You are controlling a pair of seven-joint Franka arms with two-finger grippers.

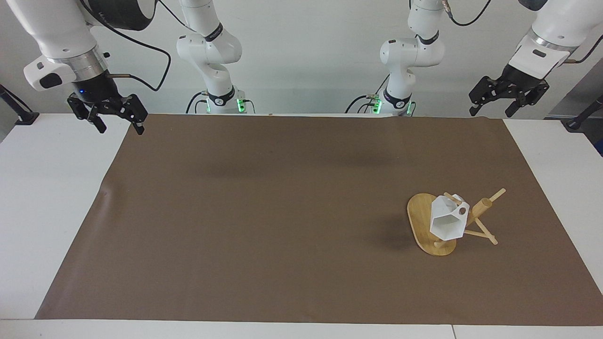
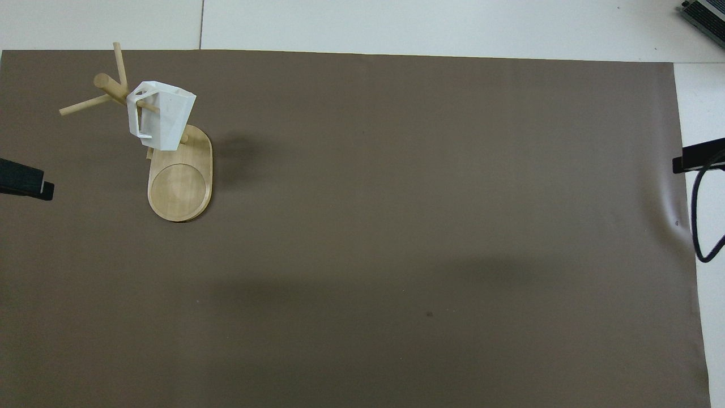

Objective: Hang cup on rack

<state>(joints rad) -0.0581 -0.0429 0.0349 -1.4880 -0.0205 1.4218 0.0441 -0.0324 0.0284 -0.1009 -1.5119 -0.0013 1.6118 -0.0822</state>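
The white faceted cup (image 1: 447, 223) hangs by its handle on a peg of the bamboo rack (image 1: 426, 226), which stands on the brown mat toward the left arm's end of the tabletop, so the task looks done. Both the left gripper (image 1: 492, 107) and right gripper (image 1: 118, 123) hang raised over the mat's 2 robot-side corners, fingers wide and empty.

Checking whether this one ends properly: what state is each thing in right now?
Cup: hanging by its handle on a peg of the rack, tilted, held by no gripper.
Rack: upright on the brown mat, toward the left arm's end of the table.
Left gripper: open, empty, raised over the mat's corner by its base.
Right gripper: open, empty, raised over the mat's edge by its base, waiting.
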